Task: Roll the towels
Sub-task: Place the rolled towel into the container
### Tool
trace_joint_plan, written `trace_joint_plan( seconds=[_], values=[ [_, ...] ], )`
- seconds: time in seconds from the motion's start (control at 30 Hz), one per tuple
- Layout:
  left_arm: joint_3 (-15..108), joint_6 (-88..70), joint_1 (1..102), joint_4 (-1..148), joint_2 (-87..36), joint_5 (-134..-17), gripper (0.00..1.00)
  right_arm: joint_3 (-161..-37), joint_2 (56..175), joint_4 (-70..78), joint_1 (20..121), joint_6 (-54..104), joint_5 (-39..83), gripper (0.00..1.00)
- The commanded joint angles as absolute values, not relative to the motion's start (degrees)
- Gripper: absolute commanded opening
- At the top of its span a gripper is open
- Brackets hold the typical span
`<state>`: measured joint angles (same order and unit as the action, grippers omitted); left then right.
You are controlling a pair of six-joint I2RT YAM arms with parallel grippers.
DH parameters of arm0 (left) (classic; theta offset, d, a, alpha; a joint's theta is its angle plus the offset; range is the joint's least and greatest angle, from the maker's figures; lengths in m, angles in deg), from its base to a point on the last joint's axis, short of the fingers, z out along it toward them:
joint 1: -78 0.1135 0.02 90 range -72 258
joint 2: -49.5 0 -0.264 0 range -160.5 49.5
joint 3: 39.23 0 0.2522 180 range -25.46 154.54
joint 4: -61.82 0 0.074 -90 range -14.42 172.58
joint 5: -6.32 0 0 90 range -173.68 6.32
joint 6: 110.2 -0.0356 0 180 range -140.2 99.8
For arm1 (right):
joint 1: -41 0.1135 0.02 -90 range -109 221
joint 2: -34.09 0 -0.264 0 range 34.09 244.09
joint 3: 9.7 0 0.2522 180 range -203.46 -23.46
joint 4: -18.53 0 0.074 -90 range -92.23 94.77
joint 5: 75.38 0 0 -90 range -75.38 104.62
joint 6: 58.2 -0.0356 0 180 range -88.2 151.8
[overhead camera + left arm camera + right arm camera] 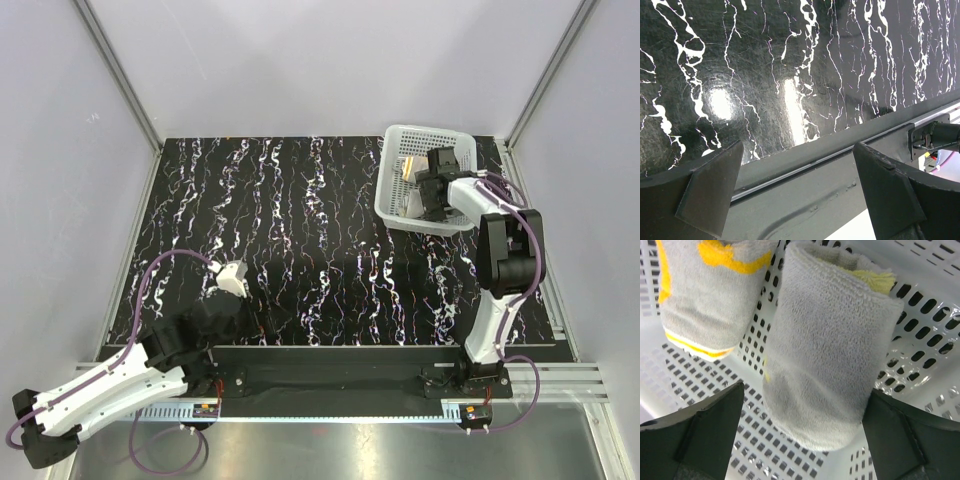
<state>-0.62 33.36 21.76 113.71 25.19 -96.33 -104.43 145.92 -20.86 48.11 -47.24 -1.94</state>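
Note:
Two rolled towels lie side by side in the white perforated basket (pixel 925 325). One roll (pixel 827 355) shows its grey-white side with a yellow core at its far end. The other roll (pixel 705 295) is grey with orange-yellow marks and sits to its left. My right gripper (pixel 802 405) is open, its fingers standing either side of the grey-and-yellow roll with a gap on the left. From above, the right gripper (pixel 433 200) reaches down into the basket (pixel 400 135). My left gripper (pixel 797 165) is open and empty, low over the table's front edge (pixel 805 155).
The basket stands at the back right of the black marbled table (pixel 320 230). The left arm (pixel 222 305) rests low at the front left near the metal rail (pixel 330 385). Pale walls enclose the table on three sides.

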Motion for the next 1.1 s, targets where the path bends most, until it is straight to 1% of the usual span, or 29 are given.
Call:
trace_joint_plan(
  seconds=[0.0, 0.27, 0.4, 0.53, 0.73, 0.9, 1.07],
  values=[
    [1.69, 32.53, 21.67, 113.99, 25.60, -98.36, 0.99, -105.11, 140.45, -23.80, 47.85, -43.87, 1.43, 1.00],
    [2.83, 32.27, 21.67, 114.43, 24.81, -99.15, 0.99, -103.26, 133.41, -19.84, 47.85, -40.45, 6.44, 1.00],
    [4.41, 31.48, 21.67, 114.60, 23.05, -100.20, 0.99, -107.21, 131.39, -25.28, 47.85, -35.62, 5.66, 1.00],
    [6.26, 30.51, 21.67, 114.60, 20.42, -100.82, 0.99, -106.43, 128.66, -27.84, 47.94, -29.92, 4.25, 1.00],
    [8.37, 29.19, 22.02, 115.39, 18.65, -103.02, 0.99, -98.35, 122.25, -24.15, 48.03, -20.24, 9.95, 1.00],
    [10.39, 27.35, 23.33, 116.53, 17.60, -106.09, 0.99, -90.98, 113.57, -24.15, 48.03, -15.58, 9.79, 1.00],
    [10.39, 25.24, 26.23, 115.48, 18.39, -107.59, 0.99, -86.48, 106.17, -24.06, 48.03, -11.09, 11.89, 1.00]
  ],
)
